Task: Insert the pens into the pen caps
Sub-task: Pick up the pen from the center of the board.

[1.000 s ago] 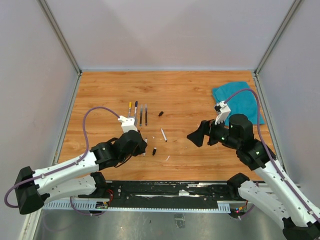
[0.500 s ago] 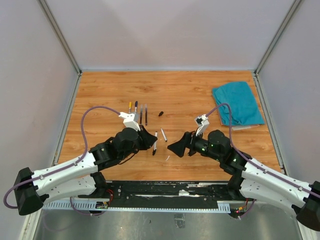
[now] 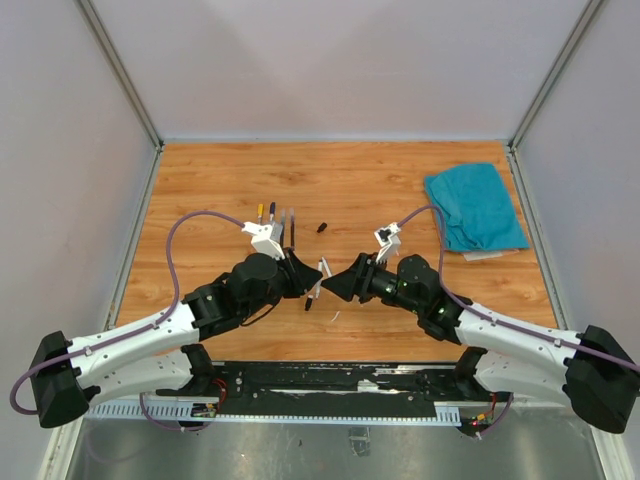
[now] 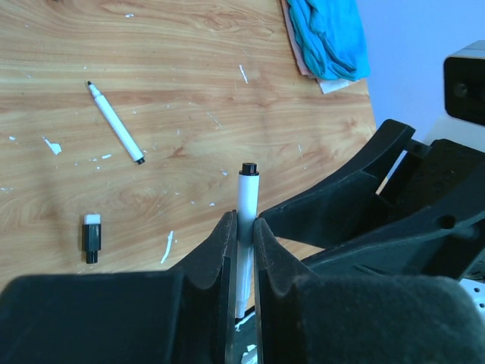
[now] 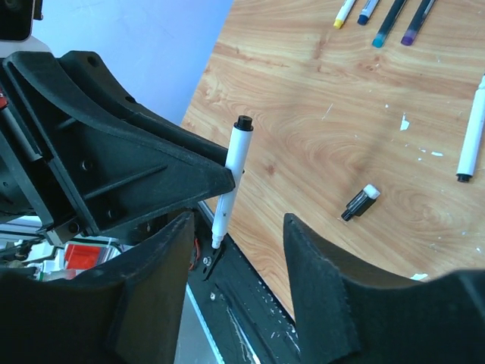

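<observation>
We're swinging the right gripper (image 3: pixel 337 283), jaws half open, leftward to our left gripper (image 3: pixel 300 275) pinching a white pen (image 4: pixel 246 196); handoff probably looming.

Two matching arms. Left arm (image 3: pixel 130 340) and right arm (image 3: pixel 520 335): white moulded link shells dotted with small dark screws, joined by rounded black joint housings. The purple left cable (image 3: pixel 200 215) and right cable (image 3: pixel 432 208) each loop to a white wrist bracket (image 3: pixel 265 238). Left claw (image 4: pixel 241 224) and right claw (image 5: pixel 236 227): matte black, with broad wedge-shaped fingers, flat inner faces and small round holes in the side plates.
</observation>
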You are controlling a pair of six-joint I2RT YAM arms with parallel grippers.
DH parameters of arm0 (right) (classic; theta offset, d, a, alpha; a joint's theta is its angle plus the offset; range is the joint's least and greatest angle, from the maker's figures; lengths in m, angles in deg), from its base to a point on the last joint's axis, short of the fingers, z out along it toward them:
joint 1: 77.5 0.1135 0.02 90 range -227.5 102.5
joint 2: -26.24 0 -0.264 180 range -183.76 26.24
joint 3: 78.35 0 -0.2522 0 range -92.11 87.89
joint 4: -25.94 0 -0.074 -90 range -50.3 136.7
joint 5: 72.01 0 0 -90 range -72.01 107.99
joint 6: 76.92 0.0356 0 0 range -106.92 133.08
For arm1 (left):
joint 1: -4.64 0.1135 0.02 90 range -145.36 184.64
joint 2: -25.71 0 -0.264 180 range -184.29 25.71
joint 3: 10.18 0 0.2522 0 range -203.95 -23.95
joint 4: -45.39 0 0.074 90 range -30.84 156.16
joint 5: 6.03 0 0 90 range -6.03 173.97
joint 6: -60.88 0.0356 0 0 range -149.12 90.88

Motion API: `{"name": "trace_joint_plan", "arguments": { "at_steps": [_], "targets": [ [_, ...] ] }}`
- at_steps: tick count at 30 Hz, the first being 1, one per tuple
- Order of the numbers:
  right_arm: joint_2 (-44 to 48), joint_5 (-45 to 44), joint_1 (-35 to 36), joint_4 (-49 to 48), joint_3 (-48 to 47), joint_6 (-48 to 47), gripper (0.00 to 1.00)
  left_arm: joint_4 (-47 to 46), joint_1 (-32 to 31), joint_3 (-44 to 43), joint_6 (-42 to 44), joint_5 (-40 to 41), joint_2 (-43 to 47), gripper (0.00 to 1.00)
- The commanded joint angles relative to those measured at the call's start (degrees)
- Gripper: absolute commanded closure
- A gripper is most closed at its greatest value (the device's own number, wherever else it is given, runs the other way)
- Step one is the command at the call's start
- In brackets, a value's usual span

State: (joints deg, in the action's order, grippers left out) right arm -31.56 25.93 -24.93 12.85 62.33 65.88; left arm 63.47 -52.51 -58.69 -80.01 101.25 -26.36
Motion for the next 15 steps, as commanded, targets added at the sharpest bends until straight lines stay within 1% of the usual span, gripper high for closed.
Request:
{"name": "trace_joint_plan", "arguments": {
  "at_steps": [1,11,15],
  "targets": [
    [-1.81,2.15,1.06,-4.68,-1.84,2.07,0.52,-2.09,-0.42,-1.79,-0.47,0.59,0.48,0.87],
    [-5.32,5.16,1.12,-7.13,-2.75,3.33,0.68,-2.52,-0.4,-2.82,-0.28,1.1,-0.28,0.86],
    [-6.62,5.78,1.12,-8.36,-3.54,4.05,0.69,-1.7,-0.42,-3.27,-0.27,0.86,-0.66,0.86]
  ]
}}
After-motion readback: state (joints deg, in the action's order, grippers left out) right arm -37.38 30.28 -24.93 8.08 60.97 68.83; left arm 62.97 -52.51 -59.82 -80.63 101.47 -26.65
